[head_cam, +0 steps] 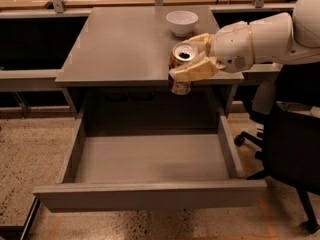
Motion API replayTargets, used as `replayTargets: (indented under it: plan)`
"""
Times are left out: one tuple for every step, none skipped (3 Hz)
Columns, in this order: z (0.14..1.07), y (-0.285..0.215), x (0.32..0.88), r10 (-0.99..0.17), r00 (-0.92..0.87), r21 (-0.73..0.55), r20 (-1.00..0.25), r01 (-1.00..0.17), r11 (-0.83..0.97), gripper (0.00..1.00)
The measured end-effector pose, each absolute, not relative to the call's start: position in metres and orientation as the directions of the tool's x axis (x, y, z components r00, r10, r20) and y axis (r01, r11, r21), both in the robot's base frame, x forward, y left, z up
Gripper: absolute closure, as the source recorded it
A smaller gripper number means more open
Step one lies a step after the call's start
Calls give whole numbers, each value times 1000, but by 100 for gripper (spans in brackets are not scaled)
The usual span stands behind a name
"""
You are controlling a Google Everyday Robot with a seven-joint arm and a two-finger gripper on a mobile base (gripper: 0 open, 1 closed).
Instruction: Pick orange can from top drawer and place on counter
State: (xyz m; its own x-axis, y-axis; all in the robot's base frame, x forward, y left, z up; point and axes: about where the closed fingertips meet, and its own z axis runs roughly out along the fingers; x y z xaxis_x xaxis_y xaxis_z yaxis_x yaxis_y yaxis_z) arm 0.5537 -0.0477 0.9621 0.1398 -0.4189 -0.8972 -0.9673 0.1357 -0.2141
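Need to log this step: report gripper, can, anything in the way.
Status: gripper shut on orange can, at the counter front edge. Can out of the top drawer, not yet set down. Ahead: white bowl farther back on counter, apart from can.

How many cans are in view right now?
1. The orange can sits gripped by the gripper at the front edge of the counter, above the open top drawer, whose floor shows none.
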Motion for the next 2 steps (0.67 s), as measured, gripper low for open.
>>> replayTargets:
  plan:
    - [943,-53,557,-420,73,-166,-904,-968,187,100]
    - [931,-54,583,-402,36,-153,-915,-953,263,100]
